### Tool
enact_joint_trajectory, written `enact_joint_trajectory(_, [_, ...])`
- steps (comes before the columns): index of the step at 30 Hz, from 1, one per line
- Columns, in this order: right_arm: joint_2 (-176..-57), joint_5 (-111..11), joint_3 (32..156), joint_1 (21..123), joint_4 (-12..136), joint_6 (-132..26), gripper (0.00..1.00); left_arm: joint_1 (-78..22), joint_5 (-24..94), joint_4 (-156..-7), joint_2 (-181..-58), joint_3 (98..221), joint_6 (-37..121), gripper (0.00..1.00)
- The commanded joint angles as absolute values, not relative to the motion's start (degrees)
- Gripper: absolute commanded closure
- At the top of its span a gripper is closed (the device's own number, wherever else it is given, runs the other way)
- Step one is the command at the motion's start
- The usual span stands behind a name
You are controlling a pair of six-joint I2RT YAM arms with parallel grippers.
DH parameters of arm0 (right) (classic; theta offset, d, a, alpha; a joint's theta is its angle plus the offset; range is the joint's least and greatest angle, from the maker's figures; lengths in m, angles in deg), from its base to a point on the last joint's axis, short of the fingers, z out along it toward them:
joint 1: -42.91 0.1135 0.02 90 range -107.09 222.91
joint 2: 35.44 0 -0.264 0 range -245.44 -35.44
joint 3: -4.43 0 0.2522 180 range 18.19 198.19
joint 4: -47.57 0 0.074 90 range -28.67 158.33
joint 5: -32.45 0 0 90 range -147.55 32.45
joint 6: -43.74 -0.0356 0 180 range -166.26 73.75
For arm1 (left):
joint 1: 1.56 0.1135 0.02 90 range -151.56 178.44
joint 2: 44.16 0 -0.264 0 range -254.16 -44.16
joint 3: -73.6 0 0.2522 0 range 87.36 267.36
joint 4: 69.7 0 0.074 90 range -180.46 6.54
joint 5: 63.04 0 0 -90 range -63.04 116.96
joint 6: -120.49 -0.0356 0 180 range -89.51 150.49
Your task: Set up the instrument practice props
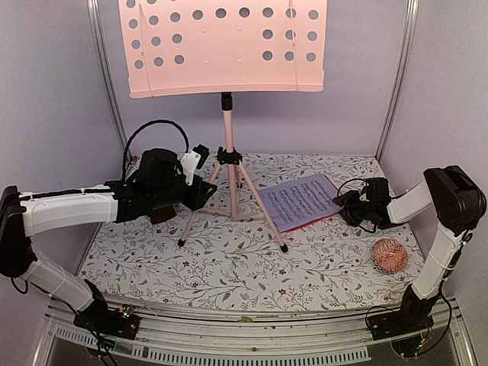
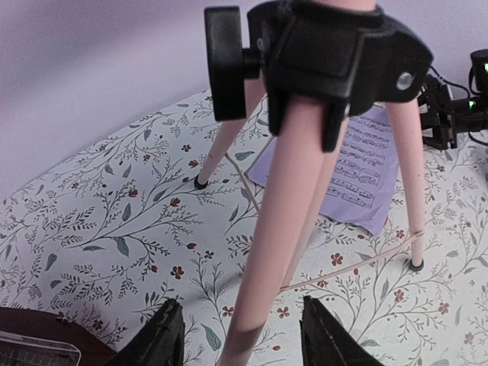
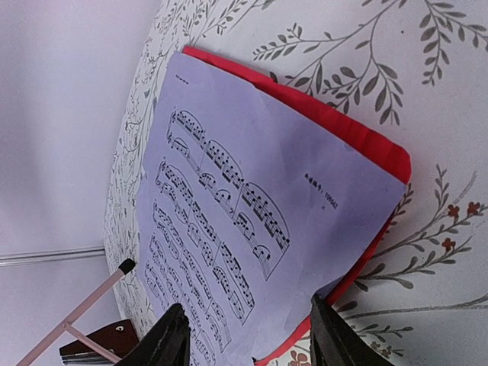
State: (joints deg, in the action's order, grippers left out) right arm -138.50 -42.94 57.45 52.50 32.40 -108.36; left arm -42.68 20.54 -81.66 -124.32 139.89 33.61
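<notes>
The left hand (image 2: 242,337) is spread, with the stand's (image 1: 226,126) nearest leg (image 2: 286,221) passing between its fingers and a gap showing on either side. The metronome (image 2: 34,329) sits low and just to this hand's left, and the desk (image 1: 229,46) hangs high above it. The job here looks like steadying: close gently on the leg, low down, so that the tripod does not skate or tip while the music goes up.

Beyond the stand, the right hand (image 3: 248,339) is also spread, and the near corner of the lilac sheet (image 3: 229,206) reaches in between its fingers, with the red sheet (image 3: 358,137) under it. I cannot tell whether a finger is under the paper. One finger probably needs to slide beneath both sheets before pinching, since thin paper lying flat will buckle or separate.

The ball (image 1: 390,255) lies back from this hand, toward its arm's base. The tabletop (image 1: 229,259) wears a floral cloth that may wrinkle, and plain lilac walls (image 1: 53,91) close in on three sides.
</notes>
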Motion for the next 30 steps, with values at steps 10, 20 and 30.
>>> enact_joint_trajectory(10, [-137.8,-45.5,57.3,52.1,34.0,-107.3,0.46,-42.1,21.9,-82.0,-123.3,139.6,34.5,0.48])
enact_joint_trajectory(20, [-141.3,-43.9,62.7,52.1,34.1,-105.9,0.46,-42.2,22.2,-82.4,-123.0,139.7,34.7,0.48])
enact_joint_trajectory(30, [-148.4,-39.4,71.8,52.2,36.3,-103.9,0.48,-42.2,22.4,-82.7,-123.2,139.8,34.8,0.48])
